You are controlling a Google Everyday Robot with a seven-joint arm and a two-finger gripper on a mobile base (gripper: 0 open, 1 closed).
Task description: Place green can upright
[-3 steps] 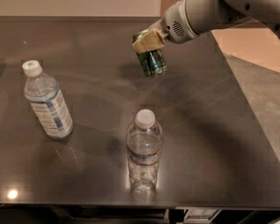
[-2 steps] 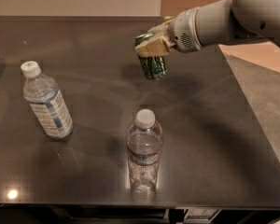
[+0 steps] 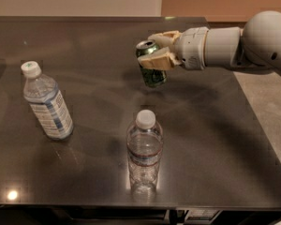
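Note:
The green can [image 3: 152, 71] is a small dark green drink can with a silver top. It is held almost upright, tilted slightly, just above the dark table [image 3: 84, 41] right of centre. My gripper [image 3: 158, 49] comes in from the right on a white arm. Its tan fingers [image 3: 160, 61] are shut on the can's upper part, one in front and one behind the rim.
A clear water bottle with a white cap [image 3: 144, 151] stands upright near the front edge, just in front of the can. A second capped bottle [image 3: 46, 103] stands upright at the left. The table's right edge [image 3: 253, 121] borders a grey floor.
The arm has swung lower and more level, and the can has turned from tilted to nearly upright, moving slightly down towards the table.

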